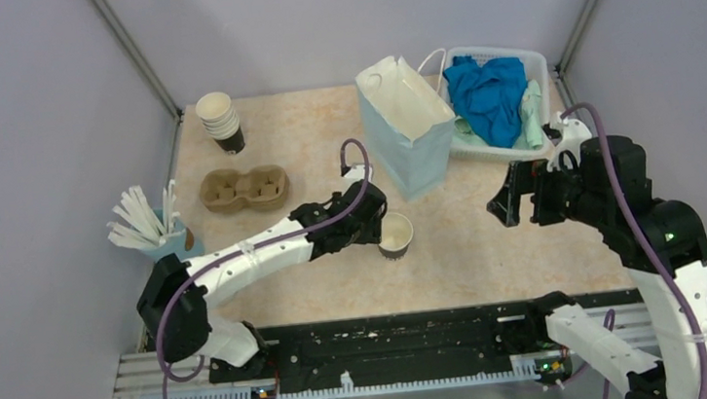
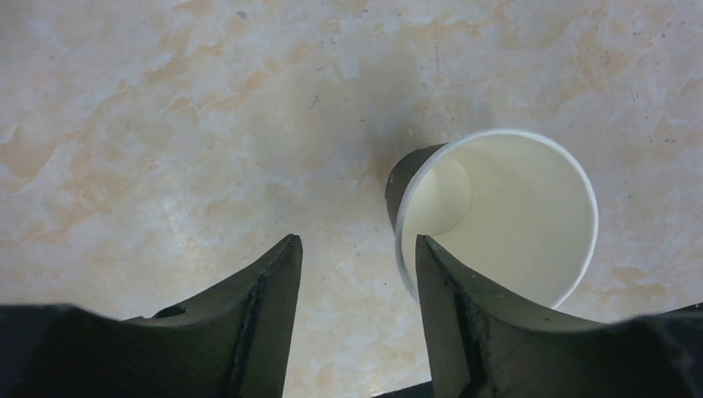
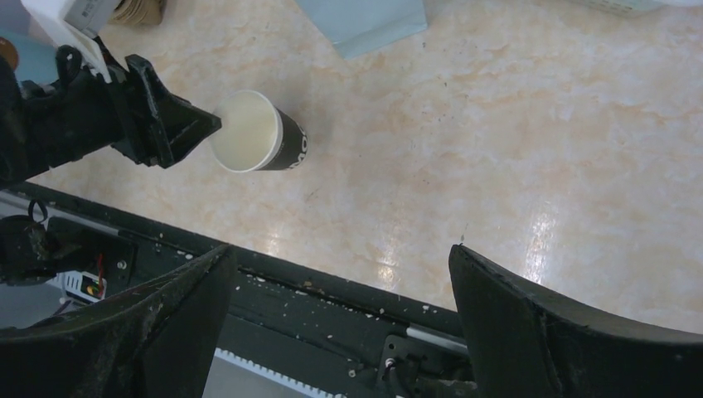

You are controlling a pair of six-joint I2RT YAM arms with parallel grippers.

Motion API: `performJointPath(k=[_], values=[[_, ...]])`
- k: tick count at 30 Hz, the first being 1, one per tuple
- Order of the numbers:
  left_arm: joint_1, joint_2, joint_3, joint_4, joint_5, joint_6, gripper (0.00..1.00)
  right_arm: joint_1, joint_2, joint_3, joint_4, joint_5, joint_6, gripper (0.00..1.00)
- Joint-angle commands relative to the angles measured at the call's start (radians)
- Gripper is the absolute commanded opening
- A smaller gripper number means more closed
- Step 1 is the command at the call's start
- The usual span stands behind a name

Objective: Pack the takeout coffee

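left gripper (image 2: 356,257): jaws part-open, nothing between them; cup (image 2: 497,215) sits just outside one finger.
cup: upright, lidless, empty, middle of the table (image 1: 492,255), toward near edge.
right gripper (image 3: 341,261): wide, empty, hovers near right edge.
paper bag (image 1: 406,126): stands open near far edge, likely to receive the cup.
writing: white print on cup side, unreadable.

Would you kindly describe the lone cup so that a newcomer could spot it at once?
Start at the light blue paper bag standing mid-table. Just in front of it, beside the left gripper, stands one black paper cup. Unlike the stack of cups at the back left, it stands alone, lidless.
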Motion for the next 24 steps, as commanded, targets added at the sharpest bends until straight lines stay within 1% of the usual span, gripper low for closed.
performJointPath(k=[1,3,6,9,12,15,17,20,21,23,24], values=[[0.003,-0.117,0.102,-0.183,-0.09,-0.061,0.66,-0.002,0.006,0.042,0.024,-0.03,-0.018,0.99],[0.019,-0.154,0.136,-0.297,-0.095,-0.097,0.76,-0.002,0.012,0.04,0.03,-0.058,-0.01,0.99],[0.042,-0.221,0.153,-0.458,-0.098,-0.167,0.85,-0.002,0.005,0.012,0.047,-0.102,0.001,0.99],[0.094,-0.276,0.145,-0.616,-0.083,-0.228,0.88,-0.002,-0.003,-0.011,0.042,-0.115,0.003,0.99],[0.207,-0.315,0.128,-0.726,-0.05,-0.223,0.9,0.007,-0.013,-0.037,0.048,-0.129,0.001,0.99],[0.368,-0.346,0.089,-0.758,-0.004,-0.134,0.9,0.029,-0.017,-0.08,0.068,-0.14,0.006,0.99],[0.454,-0.339,0.064,-0.758,0.005,-0.051,0.87,0.046,-0.014,-0.103,0.08,-0.145,0.011,0.99],[0.536,-0.286,0.028,-0.761,-0.008,0.011,0.82,0.067,-0.011,-0.13,0.1,-0.147,0.017,0.99],[0.558,-0.26,0.016,-0.768,-0.019,0.009,0.8,0.074,-0.009,-0.136,0.105,-0.148,0.018,0.99],[0.622,-0.235,-0.005,-0.754,0.02,0.026,0.74,0.085,-0.004,-0.144,0.111,-0.147,0.019,0.99],[0.646,-0.221,-0.005,-0.752,0.026,0.027,0.73,0.09,-0.004,-0.15,0.114,-0.144,0.018,0.99]])
